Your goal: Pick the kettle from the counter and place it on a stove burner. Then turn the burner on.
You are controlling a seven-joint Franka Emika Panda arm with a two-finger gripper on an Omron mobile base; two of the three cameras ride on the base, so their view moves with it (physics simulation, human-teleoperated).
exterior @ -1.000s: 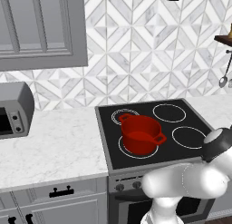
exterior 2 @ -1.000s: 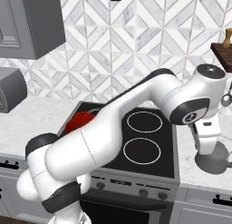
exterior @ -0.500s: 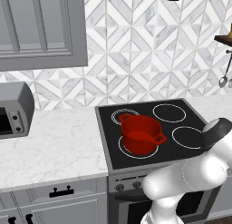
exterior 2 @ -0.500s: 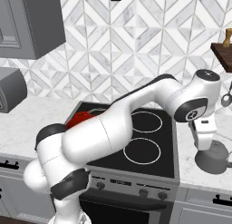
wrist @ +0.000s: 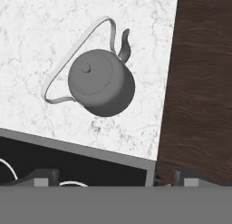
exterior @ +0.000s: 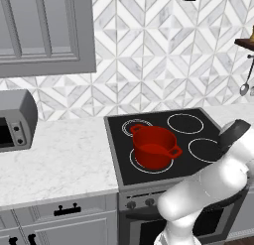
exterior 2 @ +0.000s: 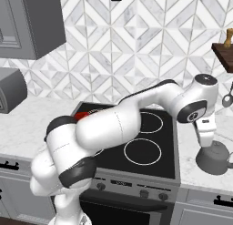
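The small squat grey metal kettle [wrist: 101, 82] stands upright on the white marble tabletop [wrist: 36, 32], on the strip between the black glass cooktop [wrist: 68, 164] and the tabletop's outer edge, beyond which dark wood floor [wrist: 201, 82] shows. In the right base view the robot's two-finger claw [exterior 2: 207, 144] hangs straight down just above the kettle [exterior 2: 214, 158], its jaws spread wide and gripping nothing. From the hand view, the kettle lies ahead of the dark finger tips rather than between them, so the claw likely needs to shift forward before descending. The thin arched wire handle [wrist: 74, 51] runs diagonally across that view, from the base of the slim curved spout [wrist: 124, 46] to the opposite side, leaning off the lid; the jaws would best straddle it crosswise.
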